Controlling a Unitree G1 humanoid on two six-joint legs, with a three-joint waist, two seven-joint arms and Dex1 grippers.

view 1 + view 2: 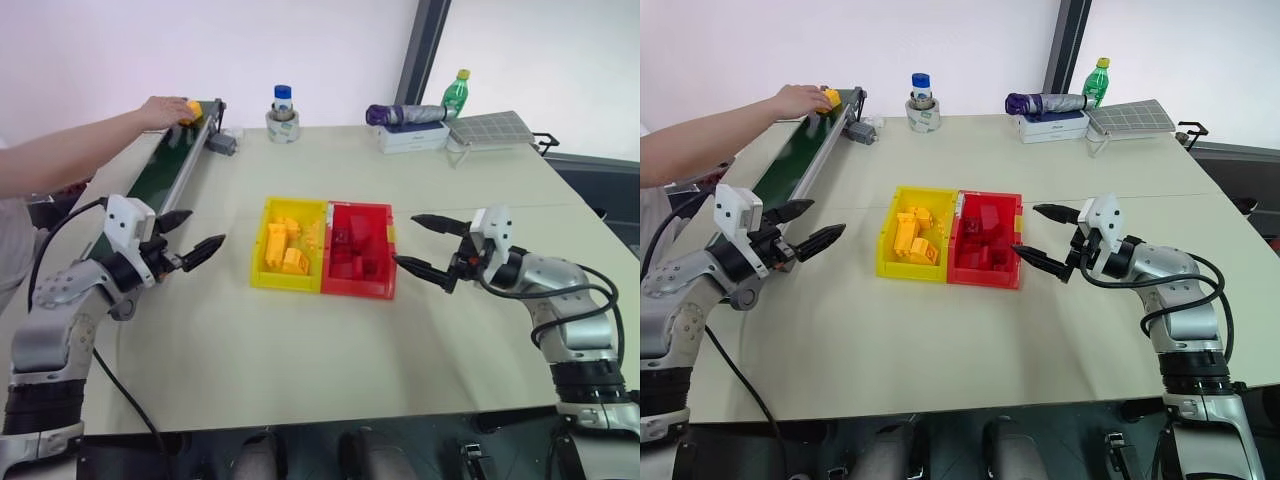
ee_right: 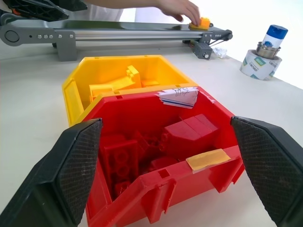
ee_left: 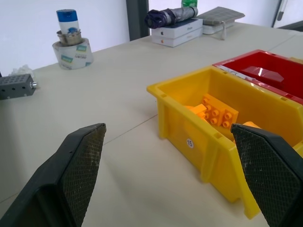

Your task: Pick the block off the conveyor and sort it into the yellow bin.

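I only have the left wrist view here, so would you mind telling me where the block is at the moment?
Observer: The block sits at the far end of the conveyor, under a person's hand.
Operator: Thank you. What is the right gripper doing?
Observer: The right gripper hangs open and empty beside the red bin, on the side away from the yellow bin.
Operator: And is the left gripper close to the belt?
Observer: The left gripper is open, between the conveyor and the yellow bin, well short of the block.
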